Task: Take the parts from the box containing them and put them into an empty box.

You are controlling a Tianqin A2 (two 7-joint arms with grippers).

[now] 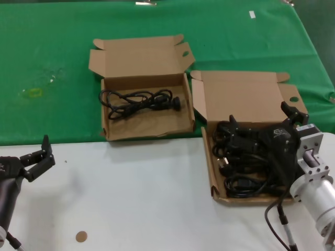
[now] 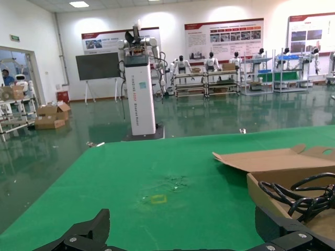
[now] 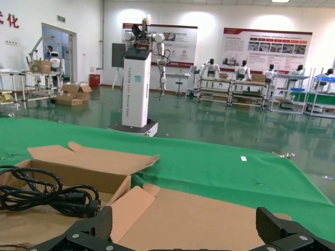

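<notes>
The carton holding the parts (image 1: pixel 208 157) stands at the right, with several coiled black power cables (image 1: pixel 246 157) piled in it. My right gripper (image 1: pixel 261 117) hovers over the back of this pile, open and empty, facing the carton's raised lid (image 3: pixel 209 214); its fingertips (image 3: pixel 102 222) are spread wide. The other carton (image 1: pixel 146 132), with an oval hole in its lid flap, stands at the left and holds one coiled cable (image 1: pixel 141 100), which also shows in the right wrist view (image 3: pixel 47 194) and the left wrist view (image 2: pixel 298 194). My left gripper (image 1: pixel 37 157) is open and empty over the white table at the lower left.
Both cartons stand at the front edge of a green cloth (image 1: pixel 52 52) that has a yellowish mark (image 1: pixel 34 93). A white tabletop (image 1: pixel 131 198) lies in front, with a small brown disc (image 1: pixel 80 236) on it. The two cartons almost touch.
</notes>
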